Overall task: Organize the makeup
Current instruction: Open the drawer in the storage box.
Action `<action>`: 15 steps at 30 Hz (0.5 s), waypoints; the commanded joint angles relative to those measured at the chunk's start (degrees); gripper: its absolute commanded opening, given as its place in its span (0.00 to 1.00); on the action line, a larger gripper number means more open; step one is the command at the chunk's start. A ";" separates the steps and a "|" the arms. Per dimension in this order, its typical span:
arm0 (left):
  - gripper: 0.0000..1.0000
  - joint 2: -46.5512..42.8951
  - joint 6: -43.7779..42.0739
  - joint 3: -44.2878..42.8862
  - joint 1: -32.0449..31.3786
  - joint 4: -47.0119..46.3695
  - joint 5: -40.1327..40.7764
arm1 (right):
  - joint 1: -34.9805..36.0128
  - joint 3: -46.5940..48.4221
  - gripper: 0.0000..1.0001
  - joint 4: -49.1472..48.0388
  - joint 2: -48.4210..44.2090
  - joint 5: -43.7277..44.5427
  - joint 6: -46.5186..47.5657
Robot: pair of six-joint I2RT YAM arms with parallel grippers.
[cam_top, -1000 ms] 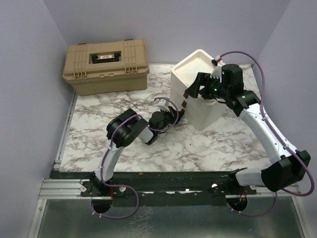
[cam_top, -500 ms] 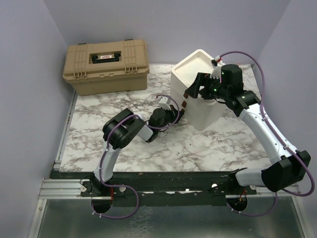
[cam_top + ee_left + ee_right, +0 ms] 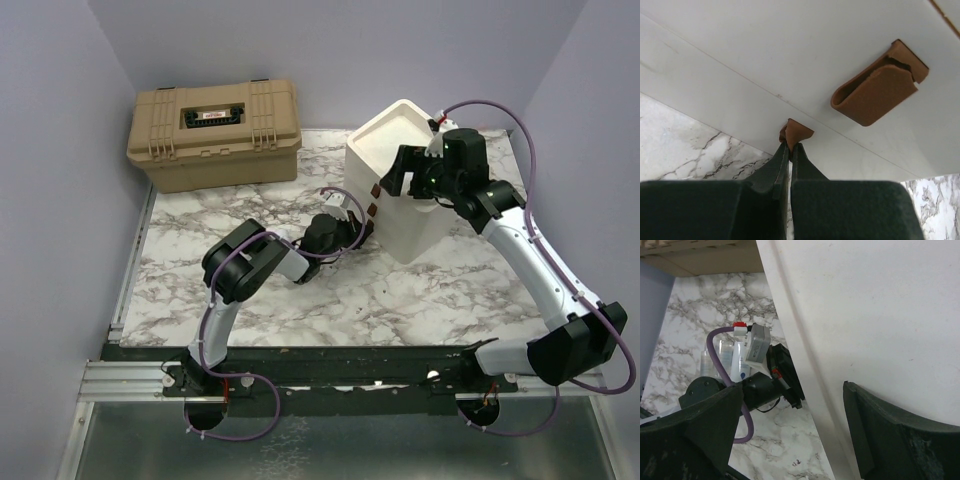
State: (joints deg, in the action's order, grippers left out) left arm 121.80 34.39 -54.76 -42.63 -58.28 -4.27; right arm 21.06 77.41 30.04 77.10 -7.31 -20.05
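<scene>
The left gripper [image 3: 790,146] has just pinched shut on the lower brown leather tab [image 3: 798,131] of the cream drawer unit [image 3: 740,60], likely to pull 1 drawer open, while the right gripper [image 3: 792,390] stands wide open, holding nothing.

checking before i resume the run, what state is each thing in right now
left pincer: shut on the lower pull tab
right pincer: open, an edge of the drawer unit between its fingers
drawer unit: upright, drawers look shut
upper pull loop: free, untouched
tan toolbox: lid down
</scene>
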 commanded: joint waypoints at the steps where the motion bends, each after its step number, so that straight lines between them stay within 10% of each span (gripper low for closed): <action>1: 0.00 -4.63 -1.79 -0.14 -1.26 -2.80 -6.77 | -0.06 -1.48 0.88 6.04 0.47 10.39 -1.60; 15: 0.00 -8.95 -2.85 5.62 -1.34 -2.76 -7.67 | -0.10 -3.80 0.90 4.18 -0.16 10.51 -4.42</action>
State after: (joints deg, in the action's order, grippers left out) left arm 116.49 32.10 -51.07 -42.72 -57.32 -7.18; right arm 21.04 75.66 28.75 75.68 0.51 -22.81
